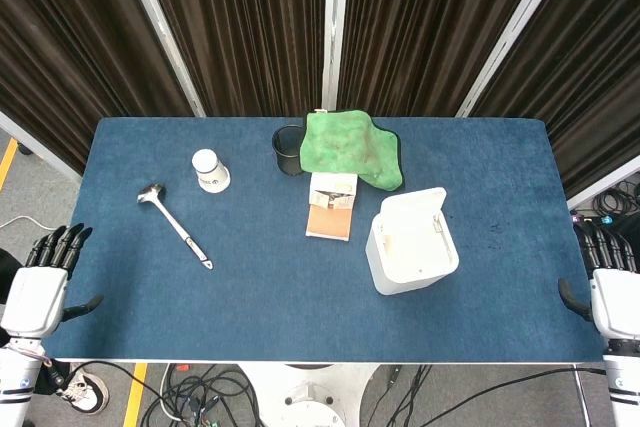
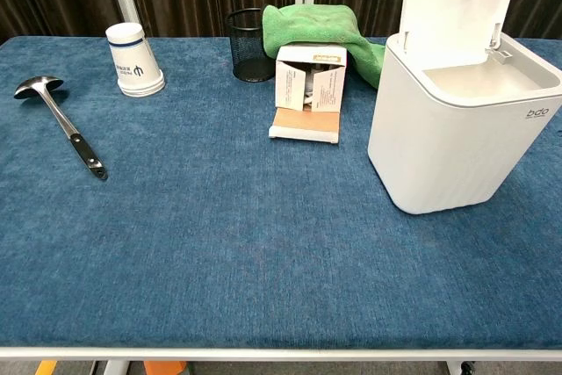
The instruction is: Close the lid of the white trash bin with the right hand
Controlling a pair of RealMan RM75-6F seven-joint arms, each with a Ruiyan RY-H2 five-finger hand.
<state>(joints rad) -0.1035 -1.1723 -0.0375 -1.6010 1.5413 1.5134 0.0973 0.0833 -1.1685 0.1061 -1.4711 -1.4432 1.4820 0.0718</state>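
The white trash bin (image 1: 412,253) (image 2: 457,138) stands on the right part of the blue table. Its lid (image 2: 457,6) (image 1: 412,206) is raised upright at the back, so the inside shows. My right hand (image 1: 607,277) hangs off the table's right edge, well to the right of the bin, fingers spread and holding nothing. My left hand (image 1: 45,277) sits off the table's left edge, fingers apart and empty. Neither hand shows in the chest view.
A green cloth (image 1: 350,147) drapes over things at the back centre, beside a black mesh cup (image 1: 287,150). An open cardboard box (image 1: 331,205) lies left of the bin. A white paper cup (image 1: 210,170) and a metal ladle (image 1: 177,224) lie at the left.
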